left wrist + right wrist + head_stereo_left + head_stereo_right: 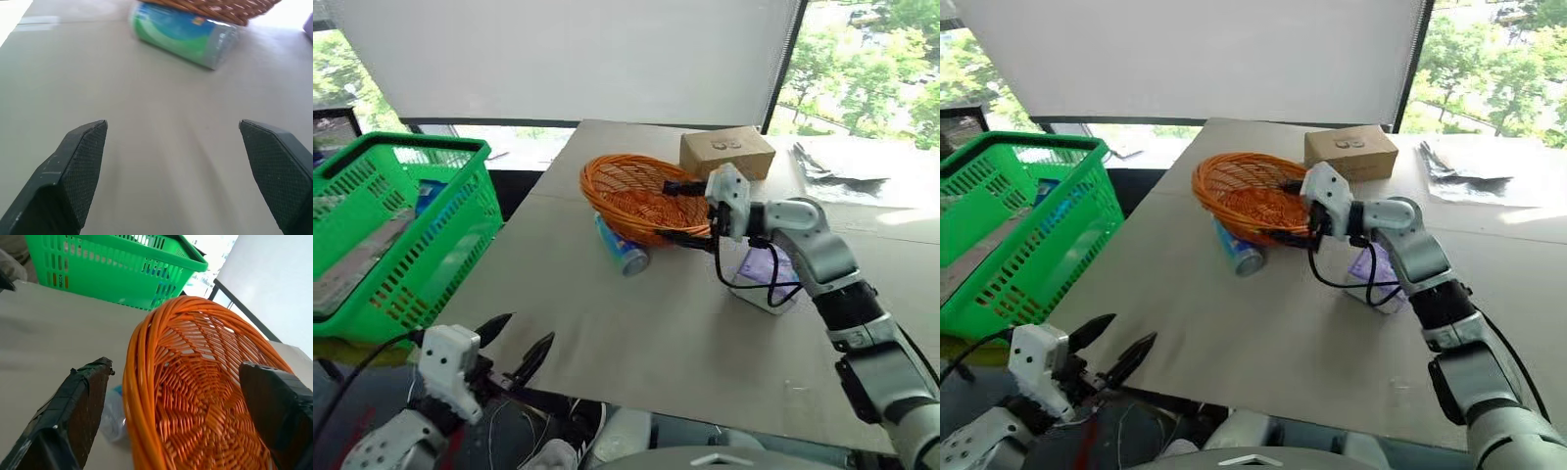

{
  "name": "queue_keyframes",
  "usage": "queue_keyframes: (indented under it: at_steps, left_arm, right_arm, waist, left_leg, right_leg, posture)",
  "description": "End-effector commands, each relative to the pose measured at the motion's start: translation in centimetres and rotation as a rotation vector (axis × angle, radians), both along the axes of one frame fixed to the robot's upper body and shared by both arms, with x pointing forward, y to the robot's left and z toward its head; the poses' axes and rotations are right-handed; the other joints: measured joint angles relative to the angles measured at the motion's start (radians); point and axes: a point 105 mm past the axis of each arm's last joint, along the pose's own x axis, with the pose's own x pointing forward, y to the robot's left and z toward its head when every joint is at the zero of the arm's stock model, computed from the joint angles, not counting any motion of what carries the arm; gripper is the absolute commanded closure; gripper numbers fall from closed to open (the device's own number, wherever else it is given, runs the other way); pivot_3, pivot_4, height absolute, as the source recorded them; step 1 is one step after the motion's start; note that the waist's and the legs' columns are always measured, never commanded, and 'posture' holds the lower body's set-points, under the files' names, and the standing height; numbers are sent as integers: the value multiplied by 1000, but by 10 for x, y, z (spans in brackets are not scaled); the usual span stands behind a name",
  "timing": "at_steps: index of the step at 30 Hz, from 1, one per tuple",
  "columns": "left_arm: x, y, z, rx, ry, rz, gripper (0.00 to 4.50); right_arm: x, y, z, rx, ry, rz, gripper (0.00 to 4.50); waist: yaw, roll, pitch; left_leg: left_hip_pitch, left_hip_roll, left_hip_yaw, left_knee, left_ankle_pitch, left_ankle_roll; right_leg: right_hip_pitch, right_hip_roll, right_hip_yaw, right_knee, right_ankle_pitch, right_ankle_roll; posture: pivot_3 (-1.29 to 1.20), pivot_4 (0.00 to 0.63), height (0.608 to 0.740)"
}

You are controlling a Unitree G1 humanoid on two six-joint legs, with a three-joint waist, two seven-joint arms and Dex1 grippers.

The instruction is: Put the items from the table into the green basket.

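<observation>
Can (623,250) lies beyond left fingers (536,356) (spread wide) — right fingers (687,211) wide too.

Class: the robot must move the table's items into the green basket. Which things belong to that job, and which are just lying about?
Job: can; orange wicker basket; tissue pack; green basket; table.

Lying about: cardboard box; crumpled dark sheet.
</observation>
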Motion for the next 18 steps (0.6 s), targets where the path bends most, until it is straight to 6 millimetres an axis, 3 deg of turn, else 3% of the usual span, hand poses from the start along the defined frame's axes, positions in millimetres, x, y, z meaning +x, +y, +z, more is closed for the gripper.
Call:
queue_keyframes:
  at_steps: [1, 8, 11, 16, 18]
  left_arm:
    - [-6, -3, 23, 17, -74, -13, 56]
    - [-11, -15, 29, -8, -87, -51, 56]
    - [-9, -18, 29, -16, -92, -67, 0]
    - [-2, -23, 32, -21, -98, -99, 0]
    - [1, -25, 33, -26, -97, -115, 0]
  right_arm:
    - [-2, 5, 1, -55, -36, 52, 0]
    - [-3, -3, -20, -227, 54, 42, 0]
    - [1, -6, -19, -236, 66, 11, 924]
    - [0, -10, -8, -196, 50, -1, 3448]
    - [0, -13, -4, -188, 47, -16, 3922]
  waist:
    - [39, -2, -1]
    - [166, -5, -4]
    - [194, -5, -4]
    - [208, -5, -4]
    - [215, -4, -4]
  left_leg:
    - [-1, 0, -1, 0, 0, 0]
    - [-12, 0, -2, 1, -3, -4]
    - [-12, 1, -1, 1, -3, -5]
    - [-13, 2, -2, 1, -2, -4]
    - [-14, 2, -2, 1, -2, -4]
  right_leg:
    - [0, 0, -1, -2, 0, 0]
    - [-10, 0, -3, -3, 1, -1]
    - [-12, 0, -6, -2, 2, -2]
    - [-13, 1, -9, -1, 2, -3]
    - [-14, 1, -9, -1, 2, -3]
  posture:
    - [503, 0, 740]
    - [516, 0, 740]
    - [508, 0, 740]
    - [479, 0, 740]
    - [465, 0, 740]
